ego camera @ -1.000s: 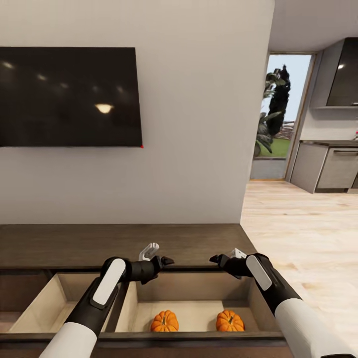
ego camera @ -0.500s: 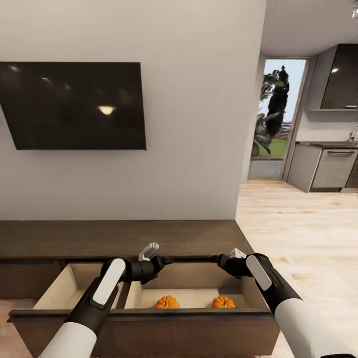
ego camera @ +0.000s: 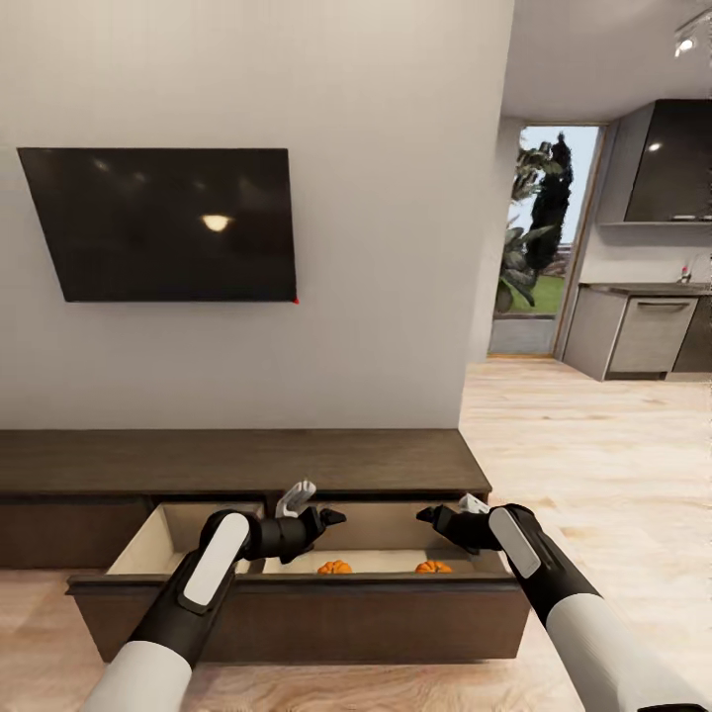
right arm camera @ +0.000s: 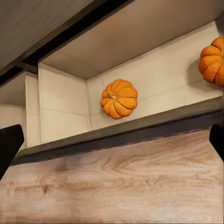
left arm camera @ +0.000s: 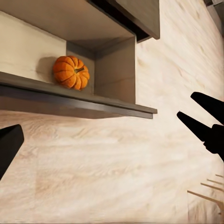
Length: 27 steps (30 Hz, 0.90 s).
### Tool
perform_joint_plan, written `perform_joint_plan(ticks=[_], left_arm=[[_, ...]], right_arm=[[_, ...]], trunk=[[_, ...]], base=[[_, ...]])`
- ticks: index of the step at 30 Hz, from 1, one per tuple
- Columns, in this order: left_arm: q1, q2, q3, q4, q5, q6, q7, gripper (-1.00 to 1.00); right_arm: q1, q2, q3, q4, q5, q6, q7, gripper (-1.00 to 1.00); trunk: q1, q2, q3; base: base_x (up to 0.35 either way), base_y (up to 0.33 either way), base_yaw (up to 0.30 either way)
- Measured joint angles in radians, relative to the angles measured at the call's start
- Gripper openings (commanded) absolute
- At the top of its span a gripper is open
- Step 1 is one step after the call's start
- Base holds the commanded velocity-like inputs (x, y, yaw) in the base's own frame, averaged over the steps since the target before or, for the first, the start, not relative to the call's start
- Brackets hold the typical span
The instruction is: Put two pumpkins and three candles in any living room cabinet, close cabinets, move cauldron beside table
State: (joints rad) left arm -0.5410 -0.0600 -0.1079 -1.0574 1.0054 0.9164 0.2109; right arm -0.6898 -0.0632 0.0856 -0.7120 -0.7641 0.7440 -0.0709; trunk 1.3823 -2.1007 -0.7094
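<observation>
Below the wall-mounted television (ego camera: 168, 225), the cabinet (ego camera: 247, 463) runs along the wall with one wide drawer (ego camera: 297, 618) pulled out over the wooden floor (ego camera: 593, 445). Both pumpkins (ego camera: 334, 568) (ego camera: 432, 567) sit on its pale bottom, well apart, near the dark front edge. The left gripper (ego camera: 334, 516) and right gripper (ego camera: 425, 514) hover above the drawer, facing each other with a gap between them, each with its fingers spread and holding nothing. To the right, open floor stretches towards the kitchen.
</observation>
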Motion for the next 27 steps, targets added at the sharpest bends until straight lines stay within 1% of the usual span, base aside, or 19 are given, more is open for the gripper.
perform_joint_plan(ticks=[6,19,23,25,27], left_arm=[[0.000,0.000,0.001,0.000,0.000,0.000,-0.001,1.00],[0.000,-0.001,0.000,0.000,-0.001,-0.001,0.000,1.00],[0.000,0.000,-0.001,0.000,-0.011,-0.007,0.009,1.00],[0.000,0.002,-0.001,0.000,-0.013,-0.010,0.011,1.00],[0.000,0.016,-0.002,0.000,-0.016,-0.013,0.012,1.00]], right_arm=[[0.000,0.000,0.000,0.000,0.000,0.000,0.000,1.00],[0.000,0.000,0.000,0.000,0.000,-0.001,0.000,1.00],[0.000,-0.001,0.000,0.000,0.000,-0.002,0.001,1.00],[0.000,-0.001,0.000,0.000,0.000,-0.002,0.001,1.00],[0.000,-0.002,0.001,0.000,0.000,-0.002,0.001,1.00]], trunk=[[-0.023,0.042,0.019],[-0.073,0.133,0.060],[-0.088,0.161,0.072],[-0.096,0.175,0.078],[-0.096,0.175,0.078]], base=[[-0.266,0.000,0.000],[-0.334,0.000,0.000],[-0.318,0.000,0.000],[-0.245,0.000,0.000],[-0.157,0.000,0.000]])
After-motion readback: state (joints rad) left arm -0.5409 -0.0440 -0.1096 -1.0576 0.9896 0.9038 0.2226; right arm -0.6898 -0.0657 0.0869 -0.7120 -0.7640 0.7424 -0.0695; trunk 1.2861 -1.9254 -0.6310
